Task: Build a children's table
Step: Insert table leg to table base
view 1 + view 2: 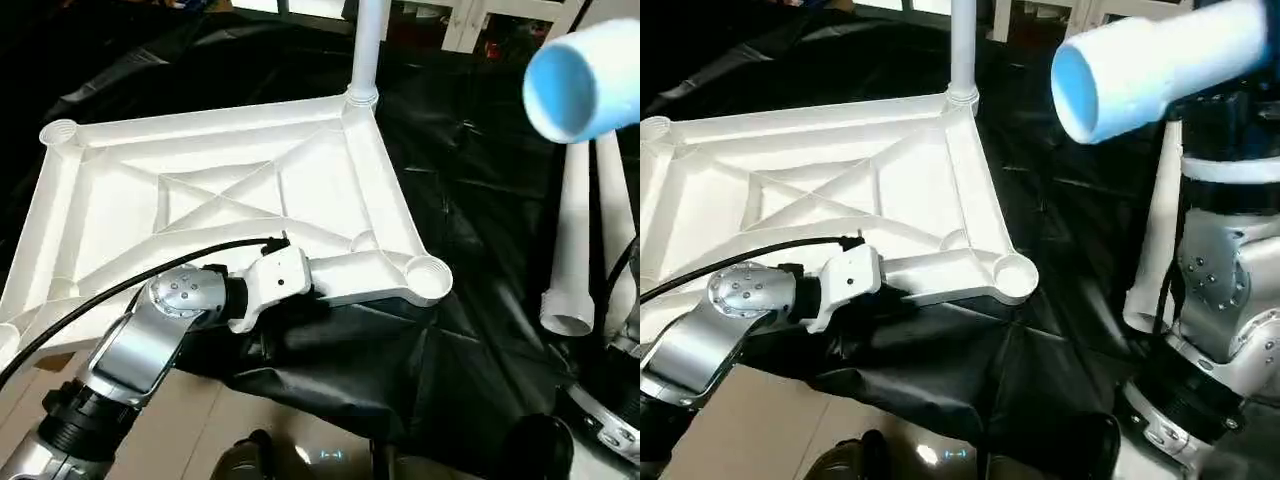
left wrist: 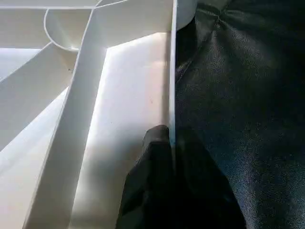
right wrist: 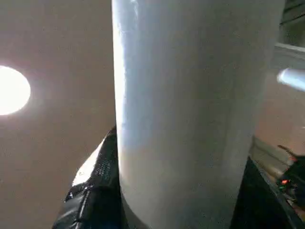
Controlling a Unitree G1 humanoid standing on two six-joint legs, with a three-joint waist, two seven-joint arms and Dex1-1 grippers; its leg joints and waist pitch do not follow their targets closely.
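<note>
Tabletop (image 1: 240, 190) rim was pinched by the left gripper (image 2: 170, 143) for steadiness; right gripper (image 3: 176, 210) clasped a leg (image 1: 1150, 70) above, ready for a socket (image 1: 427, 272)

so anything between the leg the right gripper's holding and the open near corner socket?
Nothing visible. The tube leg in the right gripper hangs in open air, up and right of the empty near socket; between them only black cloth.
</note>
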